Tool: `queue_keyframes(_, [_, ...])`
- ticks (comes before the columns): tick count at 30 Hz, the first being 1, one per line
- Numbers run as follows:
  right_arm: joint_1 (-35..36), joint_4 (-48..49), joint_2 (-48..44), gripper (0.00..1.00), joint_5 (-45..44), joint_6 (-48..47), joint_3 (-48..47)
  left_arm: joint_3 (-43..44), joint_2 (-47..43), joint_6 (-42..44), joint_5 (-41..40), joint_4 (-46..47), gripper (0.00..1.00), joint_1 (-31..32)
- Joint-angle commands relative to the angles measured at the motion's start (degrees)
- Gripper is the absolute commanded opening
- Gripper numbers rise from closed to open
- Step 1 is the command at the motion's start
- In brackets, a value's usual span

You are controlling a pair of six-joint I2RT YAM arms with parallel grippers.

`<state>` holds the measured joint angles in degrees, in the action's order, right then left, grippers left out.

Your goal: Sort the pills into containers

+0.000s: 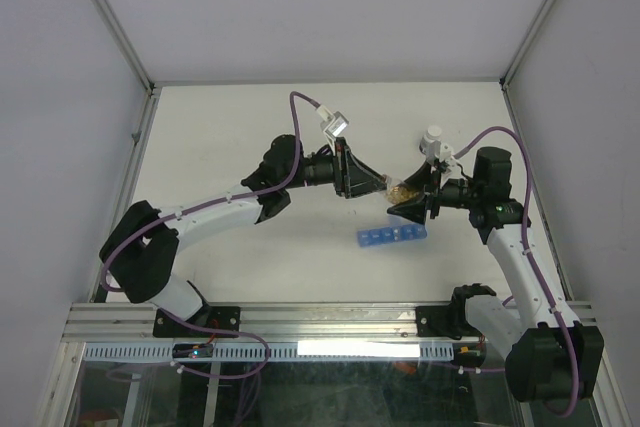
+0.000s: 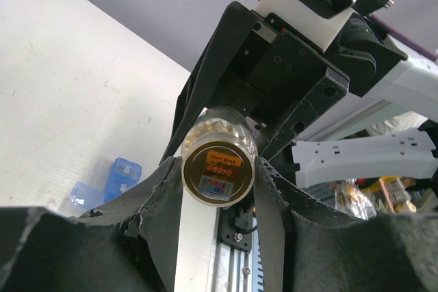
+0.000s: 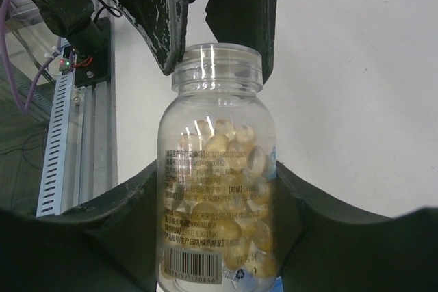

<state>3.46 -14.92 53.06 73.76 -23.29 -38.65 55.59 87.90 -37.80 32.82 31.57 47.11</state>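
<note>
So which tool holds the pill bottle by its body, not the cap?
The right tool: it clamps the bottle at its labelled body, while the left tool grips only the clear cap.

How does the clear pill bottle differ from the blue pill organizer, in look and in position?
The pill bottle is clear and round, with yellowish capsules inside; the pill organizer is translucent blue, a straight row of compartments. The bottle is held off the table by the right gripper; the organizer lies on the table, untouched. Both are see-through containers.
</note>
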Motion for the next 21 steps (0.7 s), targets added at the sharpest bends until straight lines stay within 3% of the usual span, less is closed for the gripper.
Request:
queue_keyframes(1, [0.08,2.61,-0.76,0.0,0.48,-0.34,-2.54,2.32,0.95,4.97,10.43,4.32,0.25,0.61])
queue_keyframes(8, [0.09,2.61,-0.76,0.0,0.45,-0.28,-2.49,2.34,2.93,31.79,26.83,2.95,0.18,0.61])
queue_keyframes(13, [-0.07,2.61,-0.85,0.0,0.5,-0.35,-2.49,7.68,4.27,58.2,38.96,-10.58,0.16,-0.6])
queue_keyframes(18, [-0.2,2.52,-1.0,0.0,0.61,-0.3,-2.45,15.11,8.15,63.22,43.0,-17.1,0.17,-2.71])
queue_keyframes(21, [-0.26,2.49,-1.2,0.0,0.74,-0.27,-2.53,16.58,8.61,63.0,41.79,-17.37,0.26,-2.72])
